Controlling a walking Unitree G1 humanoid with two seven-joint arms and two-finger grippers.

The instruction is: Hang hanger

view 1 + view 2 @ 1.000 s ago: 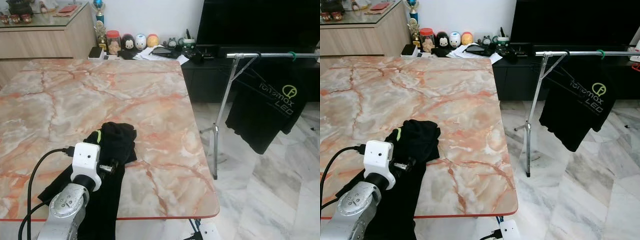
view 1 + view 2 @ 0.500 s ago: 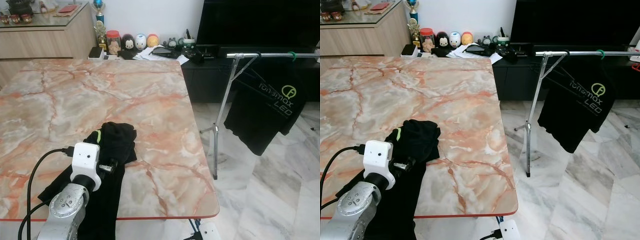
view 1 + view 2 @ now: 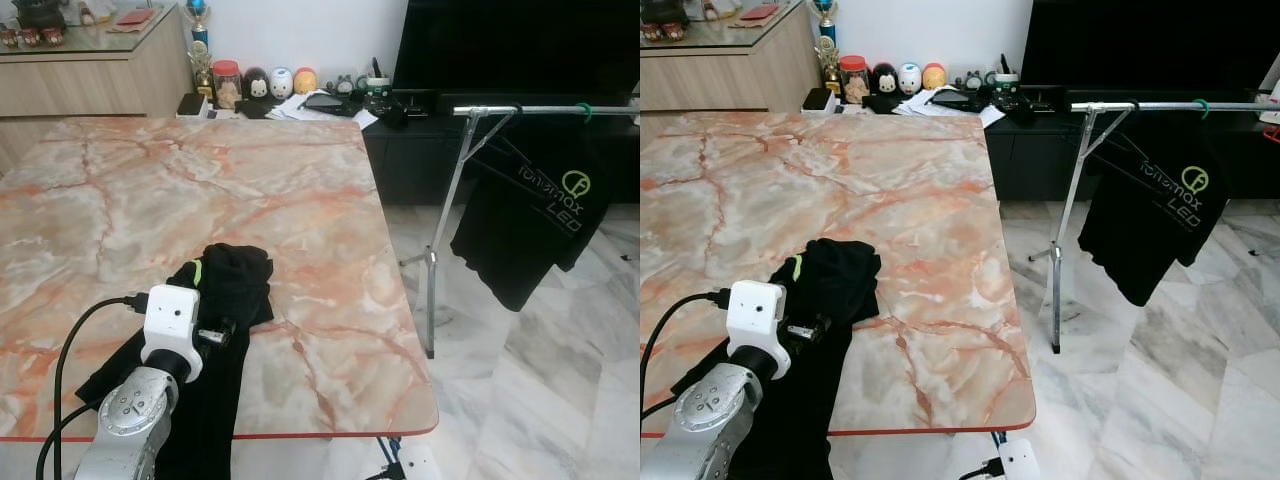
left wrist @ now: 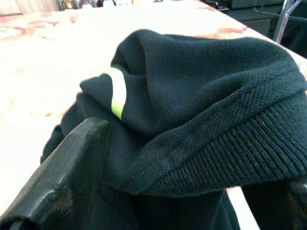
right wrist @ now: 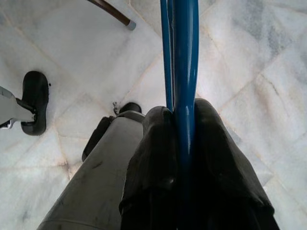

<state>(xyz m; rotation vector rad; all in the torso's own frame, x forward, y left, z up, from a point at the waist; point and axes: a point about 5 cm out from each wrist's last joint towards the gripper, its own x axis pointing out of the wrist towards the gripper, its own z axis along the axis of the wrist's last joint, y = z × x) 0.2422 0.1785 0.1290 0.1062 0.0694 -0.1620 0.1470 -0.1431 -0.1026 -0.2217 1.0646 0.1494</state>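
Note:
A crumpled black garment (image 3: 232, 275) with a lime stripe lies on the marble table (image 3: 220, 170) near its front edge. My left gripper (image 3: 222, 333) is held above the table. In the left wrist view its fingers (image 4: 72, 163) stand open, wide apart, with a fold of the black garment (image 4: 201, 110) between them. In the right wrist view my right gripper (image 5: 180, 112) hangs low over the tiled floor, shut on a thin blue hanger (image 5: 184, 48) that runs out past the fingertips. A metal clothes rail (image 3: 530, 110) stands to the right of the table.
A black T-shirt (image 3: 530, 220) with a green logo hangs from the rail on a green hook (image 3: 584, 112). Behind are a dark TV cabinet (image 3: 420, 150), small ornaments (image 3: 270, 82) and a wooden sideboard (image 3: 90, 80). Marble floor (image 3: 530, 390) lies between table and rail.
The hanging T-shirt sways slightly on the rail. Both arms and the garment on the table stay where they were.

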